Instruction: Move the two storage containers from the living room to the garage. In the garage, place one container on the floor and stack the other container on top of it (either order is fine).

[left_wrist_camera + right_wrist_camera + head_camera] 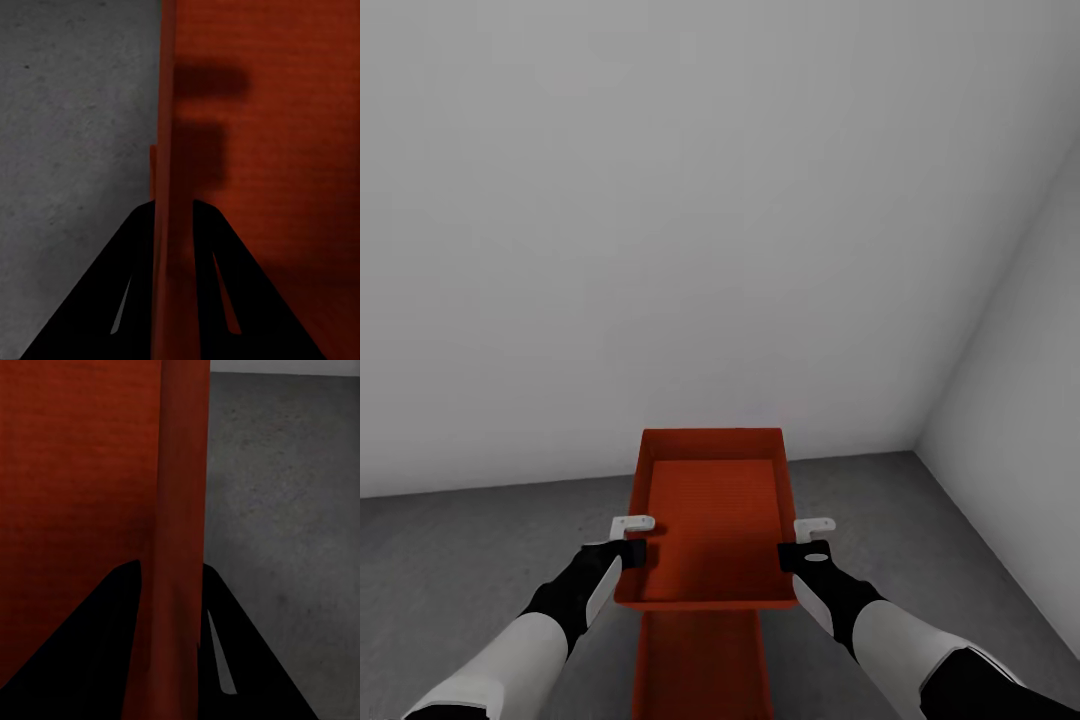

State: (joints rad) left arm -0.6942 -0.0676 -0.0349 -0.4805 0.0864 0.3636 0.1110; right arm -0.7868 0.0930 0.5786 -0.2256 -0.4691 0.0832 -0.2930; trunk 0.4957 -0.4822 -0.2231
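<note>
Lowest in the head view, a second orange-red container [700, 665] lies on the dark grey floor [460, 560], partly hidden beneath the upper container [710, 520]. Upper container: open side up, long axis running away from the robot toward the white wall [660, 200], held above the lower one and roughly in line with it. Left gripper [628, 540] straddles the left side wall, one finger [97, 300] outside, one inside, closed onto it. Right gripper [810, 542] clamps the right side wall [180, 547] likewise. Both stand opposite each other near the container's near end.
</note>
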